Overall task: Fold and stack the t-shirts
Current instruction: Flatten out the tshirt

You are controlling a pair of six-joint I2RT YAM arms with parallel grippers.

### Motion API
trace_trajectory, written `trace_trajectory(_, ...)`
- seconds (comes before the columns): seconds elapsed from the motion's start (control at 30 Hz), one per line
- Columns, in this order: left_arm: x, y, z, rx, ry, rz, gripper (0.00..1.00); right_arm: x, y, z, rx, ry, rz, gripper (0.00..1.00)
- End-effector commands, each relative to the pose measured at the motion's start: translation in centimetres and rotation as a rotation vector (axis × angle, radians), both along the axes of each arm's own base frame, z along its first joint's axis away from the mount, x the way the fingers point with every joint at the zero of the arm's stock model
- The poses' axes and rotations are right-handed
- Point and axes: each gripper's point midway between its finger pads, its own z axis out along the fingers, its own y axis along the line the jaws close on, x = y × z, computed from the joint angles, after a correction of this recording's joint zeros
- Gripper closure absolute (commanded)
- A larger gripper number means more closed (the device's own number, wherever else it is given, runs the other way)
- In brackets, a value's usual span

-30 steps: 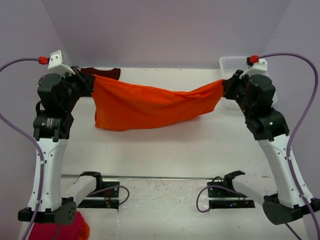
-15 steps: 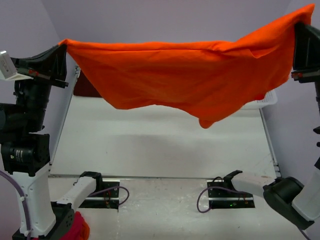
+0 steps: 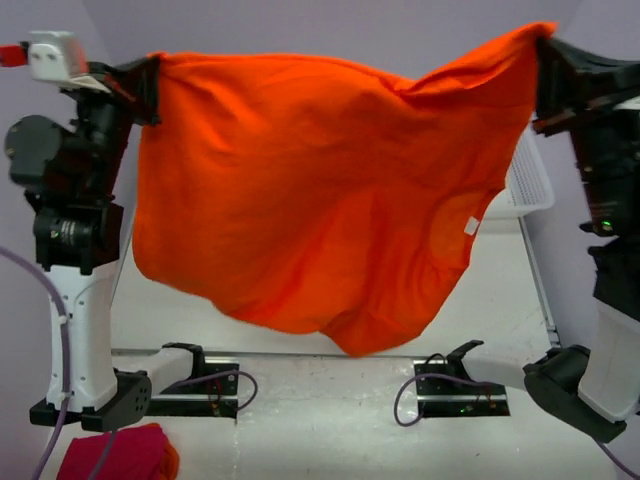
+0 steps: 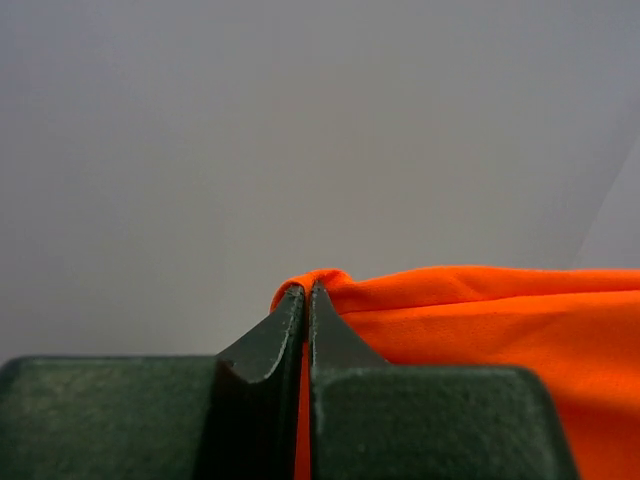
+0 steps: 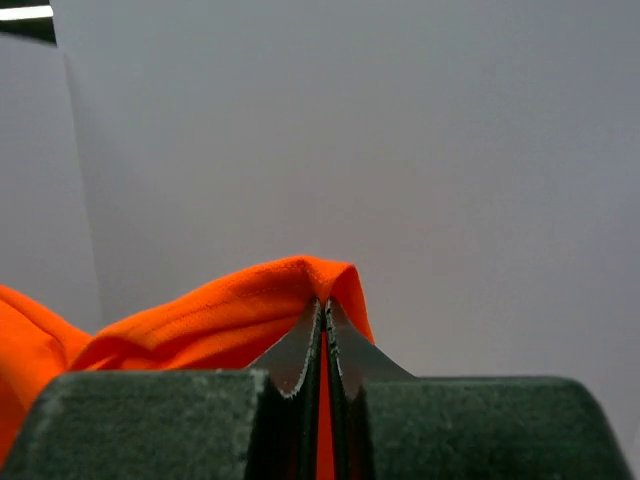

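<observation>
Now held up high: bright orange cloth t-shirt [image 3: 310,200], pinched tight at one top corner by the shut left claw [image 3: 150,80], at the other by the shut right claw [image 3: 548,60]. Hangs down from both, spread wide side to side, over the white desk [image 3: 500,300]. Small white neck label [image 3: 471,226] low, nearer the right claw. Next, probably, laying it flat.
</observation>
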Motion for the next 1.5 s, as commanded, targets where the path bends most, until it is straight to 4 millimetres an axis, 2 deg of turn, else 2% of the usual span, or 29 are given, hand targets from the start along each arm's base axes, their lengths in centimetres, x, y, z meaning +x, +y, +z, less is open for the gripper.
trace_trajectory(0.0,1.9,0.3,-5.0,0.011,0.097,0.028,1.00,1.9,1.2,-2.5,-0.050,0.041,-0.003,1.00)
trace_trajectory(0.07,5.4,0.6,-7.1,0.029,0.181,0.066,1.00,4.0,1.1,-3.0,-0.067,0.081,-0.064,1.00)
trace_trajectory(0.1,6.2,0.7,-7.6,0.042,0.231,0.075,1.00,3.3,0.0,-0.9,-0.061,0.043,-0.105,1.00)
trace_trajectory(0.13,6.8,0.2,-8.3,0.041,0.262,0.052,1.00,7.3,1.8,-2.6,-0.104,0.122,-0.122,1.00)
trace_trajectory(0.17,5.9,0.0,-7.9,0.029,0.247,0.034,1.00,7.4,2.2,-3.7,-0.128,0.169,-0.114,1.00)
trace_trajectory(0.23,5.1,-0.2,-7.5,0.006,0.185,0.015,1.00,4.0,2.9,-4.1,-0.115,0.149,-0.020,1.00)
trace_trajectory(0.27,4.7,0.2,-7.2,0.020,0.162,0.042,1.00,2.8,2.6,-2.4,-0.066,0.056,-0.006,1.00)
trace_trajectory(0.33,7.5,1.1,-8.8,0.036,0.232,0.106,1.00,4.0,2.8,-3.6,-0.074,0.066,-0.035,1.00)
trace_trajectory(0.37,7.4,1.2,-8.9,0.046,0.265,0.114,1.00,5.2,2.7,-3.8,-0.101,0.095,-0.077,1.00)
trace_trajectory(0.4,7.4,1.0,-9.2,0.040,0.269,0.102,1.00,3.8,1.0,-1.2,-0.072,0.055,-0.109,1.00)
trace_trajectory(0.5,4.6,0.2,-7.7,0.015,0.140,0.041,1.00,5.8,3.3,-4.7,-0.154,0.163,-0.087,1.00)
trace_trajectory(0.53,5.4,0.5,-8.1,0.018,0.145,0.060,1.00,4.5,2.9,-2.7,-0.087,0.062,-0.068,1.00)
trace_trajectory(0.6,7.0,0.6,-9.7,0.050,0.285,0.080,1.00,4.7,1.5,-3.8,-0.123,0.097,-0.131,1.00)
trace_trajectory(0.7,3.8,-0.4,-6.5,0.031,0.118,0.010,1.00,5.8,2.8,-4.3,-0.157,0.154,-0.116,1.00)
trace_trajectory(0.73,4.3,0.3,-6.5,0.014,0.113,0.049,1.00,4.8,2.5,-2.5,-0.099,0.067,-0.101,1.00)
trace_trajectory(0.8,5.4,0.9,-6.8,0.034,0.203,0.089,1.00,5.7,2.4,-2.7,-0.099,0.069,-0.130,1.00)
trace_trajectory(0.83,5.8,0.7,-7.4,0.045,0.233,0.082,1.00,6.8,2.8,-5.0,-0.172,0.177,-0.142,1.00)
trace_trajectory(0.9,5.9,0.9,-8.0,0.019,0.192,0.097,1.00,5.3,2.8,-4.4,-0.148,0.170,-0.094,1.00)
trace_trajectory(0.93,6.8,1.1,-9.2,0.037,0.223,0.114,1.00,4.2,2.2,-2.0,-0.069,0.059,-0.091,1.00)
trace_trajectory(1.0,8.6,1.6,-10.0,0.041,0.305,0.155,1.00,7.0,2.3,-4.8,-0.140,0.146,-0.168,1.00)
trace_trajectory(1.1,8.5,1.2,-9.6,0.031,0.228,0.148,1.00,8.2,2.9,-5.5,-0.172,0.178,-0.187,1.00)
trace_trajectory(1.13,9.0,1.5,-9.2,0.042,0.237,0.168,1.00,6.9,2.4,-3.6,-0.124,0.088,-0.167,1.00)
trace_trajectory(1.17,10.2,1.7,-9.7,0.048,0.277,0.187,1.00,8.6,2.3,-4.5,-0.139,0.118,-0.196,1.00)
trace_trajectory(1.2,12.4,1.5,-11.1,0.061,0.335,0.192,1.00,8.0,1.3,-2.7,-0.106,0.098,-0.208,1.00)
trace_trajectory(1.23,12.3,1.2,-10.3,0.048,0.320,0.176,1.00,10.9,2.2,-5.0,-0.158,0.190,-0.241,1.00)
trace_trajectory(1.3,10.6,0.4,-8.5,0.033,0.276,0.122,1.00,10.0,2.4,-4.9,-0.135,0.178,-0.205,1.00)
trace_trajectory(1.33,9.7,-0.6,-8.1,0.038,0.250,0.096,1.00,6.4,1.1,-3.2,-0.088,0.111,-0.170,1.00)
trace_trajectory(1.37,8.7,-0.7,-7.4,0.037,0.215,0.096,1.00,6.3,2.5,-4.7,-0.110,0.126,-0.129,1.00)
trace_trajectory(1.47,4.8,0.4,-5.6,0.013,0.157,0.121,1.00,2.1,0.9,-2.9,-0.066,0.068,-0.075,1.00)
